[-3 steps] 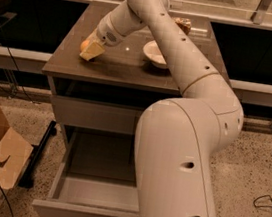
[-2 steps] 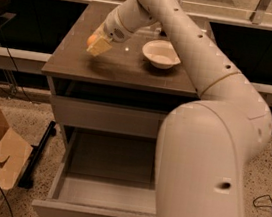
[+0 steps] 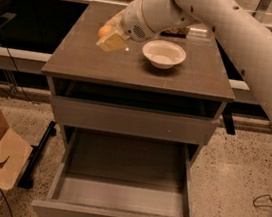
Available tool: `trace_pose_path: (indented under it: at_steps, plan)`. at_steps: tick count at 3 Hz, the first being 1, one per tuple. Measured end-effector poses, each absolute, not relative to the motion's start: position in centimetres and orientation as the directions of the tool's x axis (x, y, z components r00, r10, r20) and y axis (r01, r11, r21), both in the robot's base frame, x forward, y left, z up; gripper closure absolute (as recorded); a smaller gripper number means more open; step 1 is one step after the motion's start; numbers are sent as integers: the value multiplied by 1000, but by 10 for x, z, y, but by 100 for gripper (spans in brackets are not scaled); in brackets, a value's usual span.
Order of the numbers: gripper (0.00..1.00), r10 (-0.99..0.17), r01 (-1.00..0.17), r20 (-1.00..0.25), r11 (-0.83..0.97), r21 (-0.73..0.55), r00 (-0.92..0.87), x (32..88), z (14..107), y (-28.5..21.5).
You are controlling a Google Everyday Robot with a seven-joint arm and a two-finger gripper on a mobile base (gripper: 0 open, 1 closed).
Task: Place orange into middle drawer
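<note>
Risk sits mostly in the grasp itself. The gripper (image 3: 111, 40) is raised over the left rear part of the cabinet top (image 3: 82, 58), pressed right up against the orange (image 3: 104, 29), which shows only as a rounded edge at the gripper's far side. Whether the claw is clamped on the fruit or merely beside it cannot be told from this view. If the hold is shallow or off-centre, the smooth round orange could squirt out and roll across the top, toward the left edge or toward the white bowl (image 3: 164, 54) just to the right.

The middle drawer (image 3: 124, 172) stands pulled out well below and toward the camera, with the closed drawer front (image 3: 131, 121) between it and the top. A carry down from here probably has to swing out past that front and the top's overhang; a tight path could knock the fruit loose. Released from too high, the orange could bounce on the bare drawer floor, or miss the walls and land on the speckled floor (image 3: 237, 175).
</note>
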State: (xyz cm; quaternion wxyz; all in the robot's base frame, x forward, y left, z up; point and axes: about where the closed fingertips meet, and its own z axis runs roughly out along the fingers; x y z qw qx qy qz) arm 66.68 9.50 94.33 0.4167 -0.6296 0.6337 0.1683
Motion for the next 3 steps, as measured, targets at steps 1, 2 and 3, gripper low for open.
trace_pose_path:
  at_steps: [1,2,3]
  plan:
    - [100,-645,-950,-762,196,-245,64,614,927,70]
    - [100,-652,-966,-756,231,-113,-67,561,872,49]
    - [100,-649,-965,-737,262,18,-190,519,797,41]
